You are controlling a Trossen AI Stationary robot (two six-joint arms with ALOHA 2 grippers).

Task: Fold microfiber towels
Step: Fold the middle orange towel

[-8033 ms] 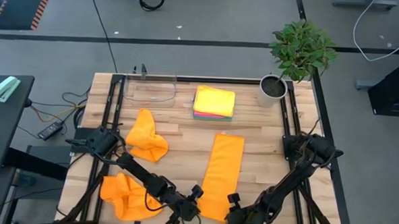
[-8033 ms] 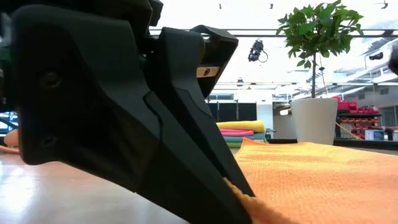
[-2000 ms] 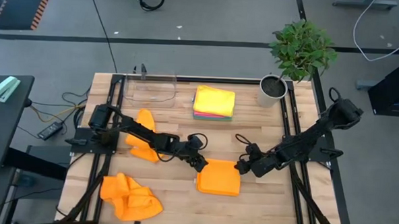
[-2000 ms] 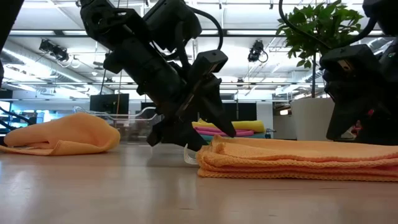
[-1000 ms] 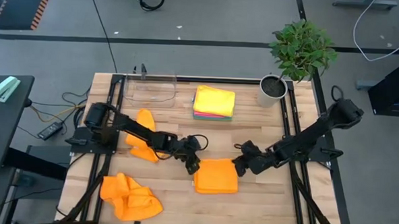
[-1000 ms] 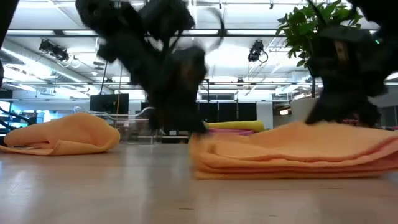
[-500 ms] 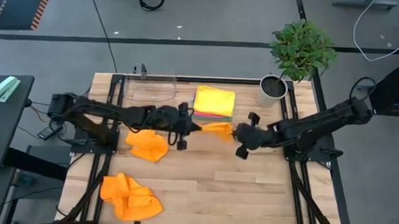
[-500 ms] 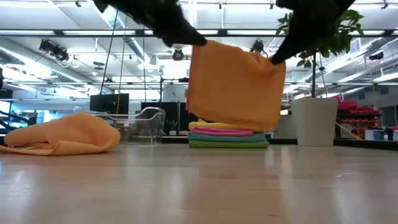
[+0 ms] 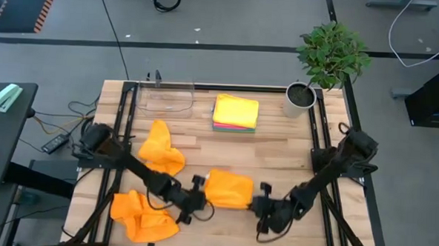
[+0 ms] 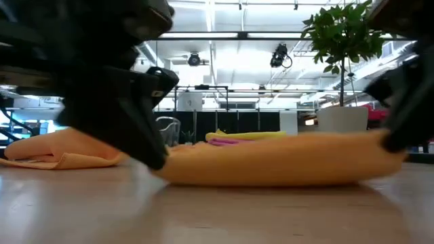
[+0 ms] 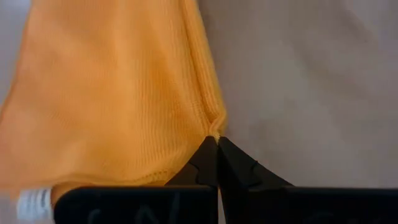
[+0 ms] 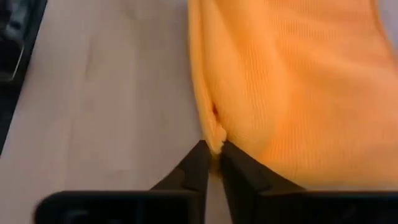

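Item: folded orange microfiber towel (image 9: 229, 189), soft, light and limp, lying puffed on the wooden worktop (image 9: 292, 159) near its front edge, each side hem being pinched by a gripper, left (image 11: 216, 142) with fingers clamped, right (image 12: 213, 149) barely parted around the hem.

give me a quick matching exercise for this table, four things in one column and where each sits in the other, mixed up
Things:
1. folded orange microfiber towel
2. stack of folded yellow, pink and green microfiber towels
3. clear plastic tray
4. white pot with a green plant

Places:
A. far right corner of the table
B. far edge, left of the stack
C. far edge, middle
D. near the front, pinched at its sides by the left tool and right tool

Pairs: 1-D, 2-C, 3-B, 4-A
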